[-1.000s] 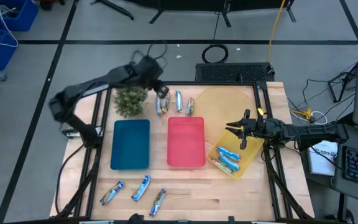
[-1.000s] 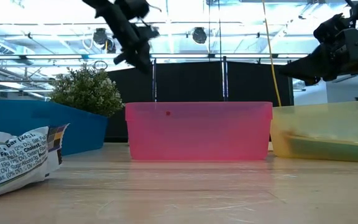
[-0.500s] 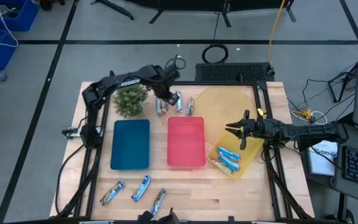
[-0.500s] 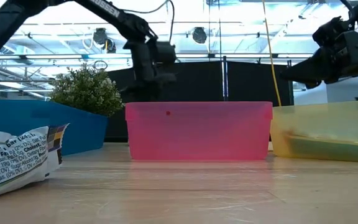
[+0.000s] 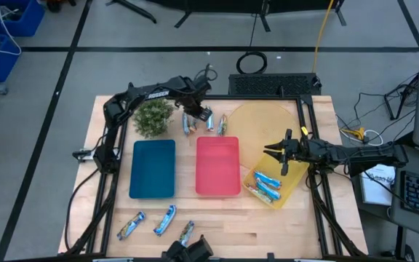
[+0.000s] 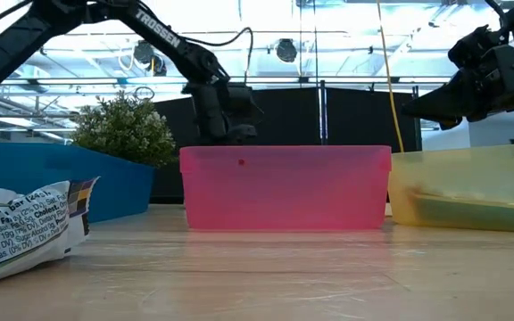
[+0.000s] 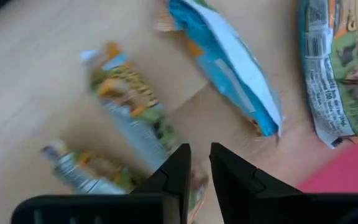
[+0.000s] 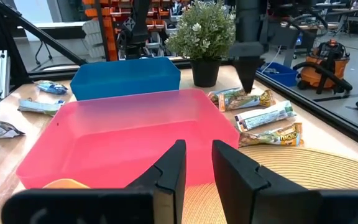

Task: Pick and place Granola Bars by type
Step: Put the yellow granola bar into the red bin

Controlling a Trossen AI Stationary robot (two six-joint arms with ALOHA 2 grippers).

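Granola Bars [image 7: 135, 118] fill the left wrist view under the left gripper's [image 7: 195, 165] nearly closed fingers; right gripper's [image 5: 283, 153] fingers likewise

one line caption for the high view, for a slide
Left claw lowered over granola bars behind the red tray; right claw waits above the yellow tray.

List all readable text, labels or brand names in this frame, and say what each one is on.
"TROSSEN": white lettering on the left arm, low view.
"Total Fa", "Carb.", "Cholest.": nutrition print on the granola bar wrapper nearest the low camera; the rest of it is too small to read.
Print on the bars by the plant, left wrist view: blurred, unreadable.
Print on the same bars in the right wrist view: too small to read.
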